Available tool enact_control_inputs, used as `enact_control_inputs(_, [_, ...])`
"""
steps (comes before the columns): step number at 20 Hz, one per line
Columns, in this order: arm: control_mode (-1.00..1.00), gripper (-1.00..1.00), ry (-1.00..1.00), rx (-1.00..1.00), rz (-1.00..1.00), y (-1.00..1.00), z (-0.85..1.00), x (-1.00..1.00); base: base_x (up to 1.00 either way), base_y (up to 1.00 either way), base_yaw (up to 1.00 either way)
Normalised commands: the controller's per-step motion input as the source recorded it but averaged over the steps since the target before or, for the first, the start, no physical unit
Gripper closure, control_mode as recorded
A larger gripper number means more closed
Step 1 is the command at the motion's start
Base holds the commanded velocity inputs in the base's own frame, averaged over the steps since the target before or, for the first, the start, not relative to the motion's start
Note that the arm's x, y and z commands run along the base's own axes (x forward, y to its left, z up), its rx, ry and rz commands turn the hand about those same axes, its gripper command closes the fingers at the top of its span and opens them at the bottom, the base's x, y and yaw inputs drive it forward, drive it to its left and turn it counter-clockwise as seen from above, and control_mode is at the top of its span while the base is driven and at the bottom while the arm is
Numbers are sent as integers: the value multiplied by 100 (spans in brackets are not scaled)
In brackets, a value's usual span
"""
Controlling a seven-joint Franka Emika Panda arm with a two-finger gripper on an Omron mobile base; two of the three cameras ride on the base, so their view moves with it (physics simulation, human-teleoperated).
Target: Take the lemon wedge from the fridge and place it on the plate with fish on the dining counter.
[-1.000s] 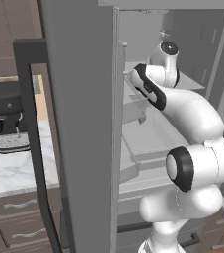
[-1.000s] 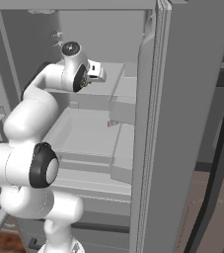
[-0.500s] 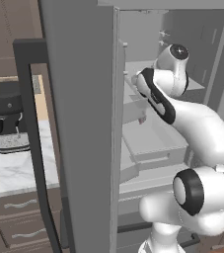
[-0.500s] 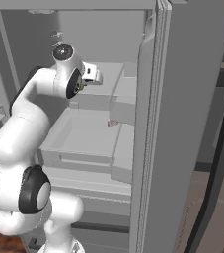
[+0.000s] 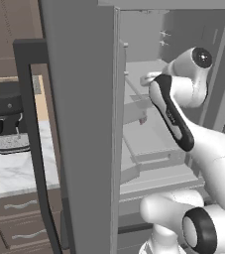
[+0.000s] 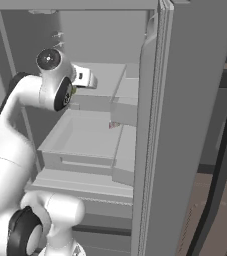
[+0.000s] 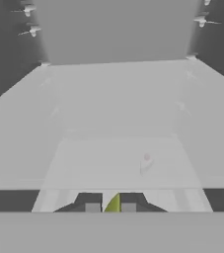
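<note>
Wedge of yellow-green lemon, light and slippery, sits clamped between my pincer tips; gentle squeeze only.

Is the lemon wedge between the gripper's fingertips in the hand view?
Yes, the yellow-green lemon wedge sits pinched between the two dark fingertips of the gripper, above the grey fridge shelf.

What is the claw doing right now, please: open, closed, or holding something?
Claw: closed on the tiny yellow-green lemon wedge, which sits between its two dark fingertips inside the grey fridge.
</note>
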Motion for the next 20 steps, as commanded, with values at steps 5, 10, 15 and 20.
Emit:
enact_control_inputs(5, [-100,100,2,9,0,0,51,-100,0,0,0])
enact_control_inputs(10, [-100,100,3,4,0,0,21,-100,0,0,0])
enact_control_inputs(15, [-100,100,-2,0,0,0,0,-90,0,0,0])
enact_control_inputs(20, [-100,100,-22,0,1,0,0,-33,0,0,0])
